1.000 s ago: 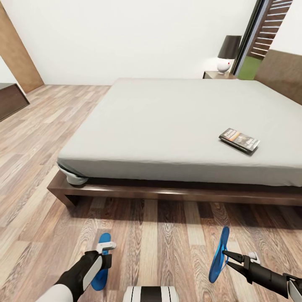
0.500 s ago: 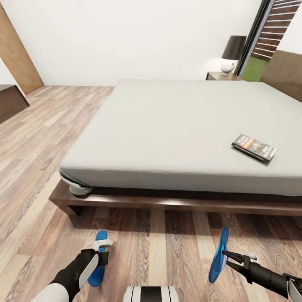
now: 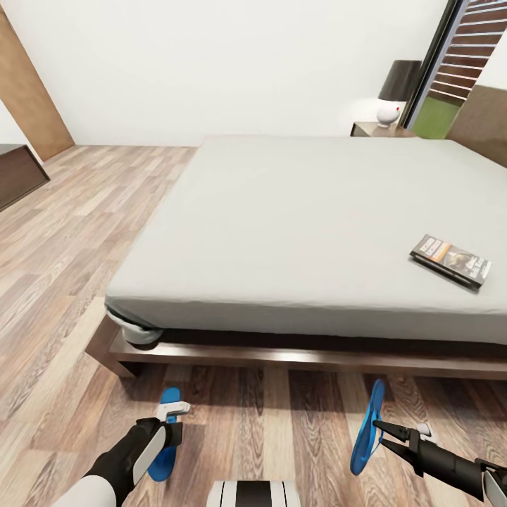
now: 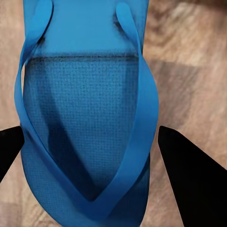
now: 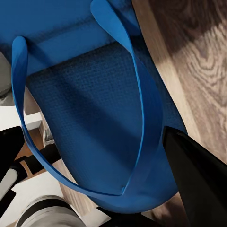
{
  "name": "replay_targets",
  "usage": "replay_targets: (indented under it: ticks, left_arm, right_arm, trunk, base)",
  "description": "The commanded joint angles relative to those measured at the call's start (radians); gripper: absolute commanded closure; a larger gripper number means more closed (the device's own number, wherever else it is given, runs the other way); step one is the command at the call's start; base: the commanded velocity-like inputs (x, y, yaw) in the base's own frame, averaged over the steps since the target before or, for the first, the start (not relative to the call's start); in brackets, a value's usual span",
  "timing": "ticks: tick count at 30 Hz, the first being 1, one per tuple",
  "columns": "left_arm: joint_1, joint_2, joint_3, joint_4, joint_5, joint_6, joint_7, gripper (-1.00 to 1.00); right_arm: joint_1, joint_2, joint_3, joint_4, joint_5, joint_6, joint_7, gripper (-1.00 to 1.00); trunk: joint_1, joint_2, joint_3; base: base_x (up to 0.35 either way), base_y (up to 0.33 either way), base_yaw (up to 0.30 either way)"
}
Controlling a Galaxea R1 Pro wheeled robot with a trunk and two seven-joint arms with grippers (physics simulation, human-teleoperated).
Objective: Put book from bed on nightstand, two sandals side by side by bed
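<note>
Head view: left claw [image 3: 173, 417] low over the brown wood-plank floor [image 3: 63, 282], pinching a bright blue flat sandal [image 3: 166, 436] held level beneath it. Right claw [image 3: 386, 431] pinching the second bright blue sandal [image 3: 366, 429], tipped up on edge just ahead of its tips. Beyond both claws, a large low bed [image 3: 317, 218] with dark wooden frame and light grey mattress; far beyond the right claw, a thin dark paperback book [image 3: 451, 260] flat on the mattress. Well past that, a dark wooden nightstand [image 3: 377, 129].

Left wrist view: blue sole and straps between two dark fingers [image 4: 189, 175] closed on the sandal's edges.

Right wrist view: blue sandal angled against a dark finger [image 5: 198, 179], floor behind.

Step in hand, judging by this: carrying both sandals to the bedside. Next calls for levelling the right sandal and lowering both side by side.
</note>
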Motion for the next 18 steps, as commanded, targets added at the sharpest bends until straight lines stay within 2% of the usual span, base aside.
replay_targets:
  ticks: [1,9,18]
  left_arm:
    - [0.0,0.001,-0.008,-0.002,0.01,0.003,0.01,1.0]
    - [0.0,0.002,-0.007,-0.018,0.011,0.006,0.013,1.0]
    - [0.0,0.002,-0.007,-0.022,0.012,0.007,0.013,1.0]
  right_arm:
    - [-0.001,0.0,-0.007,0.0,0.006,0.01,0.004,1.0]
    - [-0.001,0.001,-0.007,0.0,0.006,0.01,0.004,1.0]
    - [-0.001,0.001,-0.007,0.0,0.006,0.01,0.004,1.0]
  trunk:
    - [0.0,0.0,-0.001]
    - [0.0,0.0,-0.001]
    - [0.004,-0.002,-0.036]
  base:
    - [0.004,0.003,0.0]
    - [0.0,0.0,0.0]
    - [0.0,0.0,0.0]
